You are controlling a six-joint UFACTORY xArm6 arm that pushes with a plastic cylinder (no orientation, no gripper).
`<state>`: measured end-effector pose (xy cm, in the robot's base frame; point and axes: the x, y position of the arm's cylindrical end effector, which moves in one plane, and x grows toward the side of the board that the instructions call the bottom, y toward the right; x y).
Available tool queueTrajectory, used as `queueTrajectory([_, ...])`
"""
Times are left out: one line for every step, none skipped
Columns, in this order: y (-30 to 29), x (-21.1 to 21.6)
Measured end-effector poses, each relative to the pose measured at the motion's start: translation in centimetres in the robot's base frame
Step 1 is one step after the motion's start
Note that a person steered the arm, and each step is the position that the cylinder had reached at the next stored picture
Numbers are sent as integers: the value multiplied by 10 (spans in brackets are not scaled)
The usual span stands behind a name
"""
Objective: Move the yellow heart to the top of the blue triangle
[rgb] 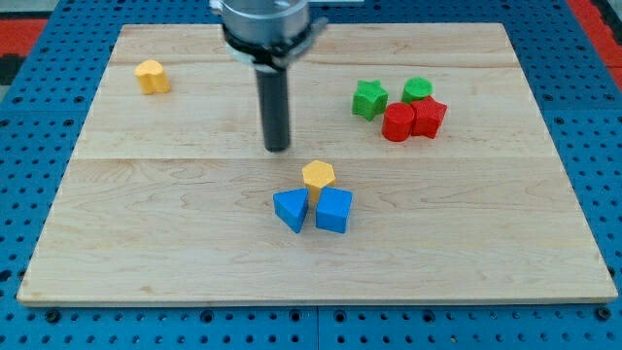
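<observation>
The yellow heart lies near the board's top left corner. The blue triangle lies below the board's middle, just apart from a blue cube on its right. A yellow hexagon sits just above the two blue blocks. My tip rests on the board above and a little to the left of the yellow hexagon, apart from it. It is far to the right of and below the yellow heart and touches no block.
A green star, a green cylinder, a red cylinder and a red star-like block cluster at the upper right. The wooden board lies on a blue perforated table.
</observation>
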<state>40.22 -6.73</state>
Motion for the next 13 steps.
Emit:
queueTrajectory([-62, -40])
queueTrajectory([-62, -94])
queueTrajectory([-103, -135])
queueTrajectory([-156, -124])
queueTrajectory([-163, -82])
queueTrajectory([-147, -45])
queueTrajectory([-102, -13])
queueTrajectory([-116, -2])
queueTrajectory([-163, -22])
queueTrajectory([-150, 31])
queueTrajectory([-31, 57])
queueTrajectory([54, 58])
queueTrajectory([20, 43])
